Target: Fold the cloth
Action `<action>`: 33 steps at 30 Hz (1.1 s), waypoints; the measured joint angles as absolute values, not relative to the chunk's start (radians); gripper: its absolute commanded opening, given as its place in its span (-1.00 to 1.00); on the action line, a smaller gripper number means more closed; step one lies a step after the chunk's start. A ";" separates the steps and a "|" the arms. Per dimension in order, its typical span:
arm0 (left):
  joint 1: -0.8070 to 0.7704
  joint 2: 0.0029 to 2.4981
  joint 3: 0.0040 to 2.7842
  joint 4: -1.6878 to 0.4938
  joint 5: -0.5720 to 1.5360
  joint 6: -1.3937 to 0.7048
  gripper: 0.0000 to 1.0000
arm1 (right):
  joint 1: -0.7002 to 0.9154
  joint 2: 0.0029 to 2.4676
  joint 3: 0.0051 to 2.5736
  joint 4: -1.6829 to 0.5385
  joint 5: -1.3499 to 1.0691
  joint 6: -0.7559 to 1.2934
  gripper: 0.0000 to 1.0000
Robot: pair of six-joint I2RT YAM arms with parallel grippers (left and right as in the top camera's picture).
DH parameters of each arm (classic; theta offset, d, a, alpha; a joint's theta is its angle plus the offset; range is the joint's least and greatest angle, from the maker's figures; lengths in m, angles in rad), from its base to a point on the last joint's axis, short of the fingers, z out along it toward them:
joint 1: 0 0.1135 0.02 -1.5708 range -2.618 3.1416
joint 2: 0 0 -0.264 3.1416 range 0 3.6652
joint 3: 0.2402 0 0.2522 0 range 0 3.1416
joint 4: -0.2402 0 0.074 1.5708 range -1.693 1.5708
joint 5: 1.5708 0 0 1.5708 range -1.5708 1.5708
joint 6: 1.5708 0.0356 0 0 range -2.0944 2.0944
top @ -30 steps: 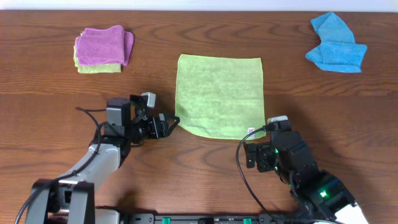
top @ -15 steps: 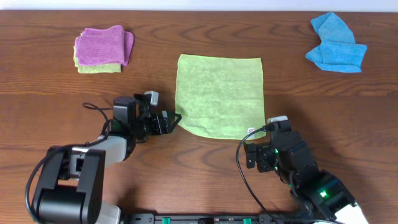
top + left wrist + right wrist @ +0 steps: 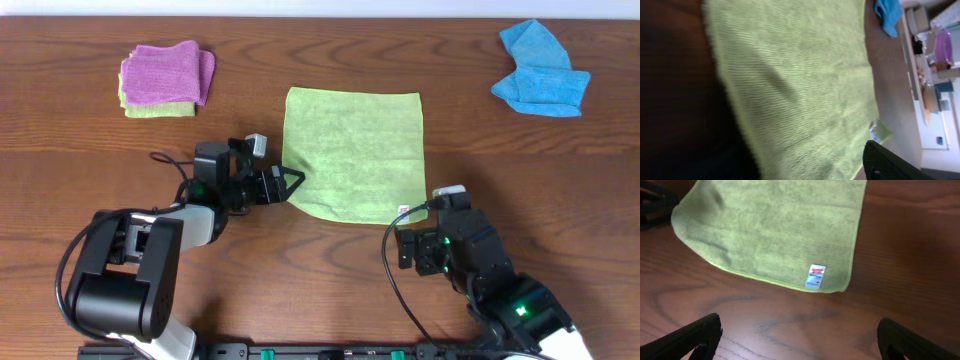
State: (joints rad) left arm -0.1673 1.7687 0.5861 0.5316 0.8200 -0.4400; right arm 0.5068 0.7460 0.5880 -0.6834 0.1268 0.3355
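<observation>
Lying flat mid-tabletop (image 3: 300, 290), cloth (image 3: 352, 155) unfolded. Left jaws open at its near-left corner; right jaws wide open, just short of the tag (image 3: 815, 276) corner. Risk: closing above the weave catches nothing, or one corner only, skewing the fold.

Bare tabletop (image 3: 320, 275) runs open along the cloth's (image 3: 352, 150) far side. The left pincer (image 3: 288, 184) crowds its near-left corner, the right pincer (image 3: 425, 225) its near-right. The purple cloth (image 3: 165, 72) and the blue cloth (image 3: 540, 80) lie well clear.
</observation>
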 measured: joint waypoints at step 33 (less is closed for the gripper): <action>-0.174 1.818 0.620 0.288 1.092 -0.416 0.67 | 0.485 0.752 0.588 -0.685 0.108 0.328 0.99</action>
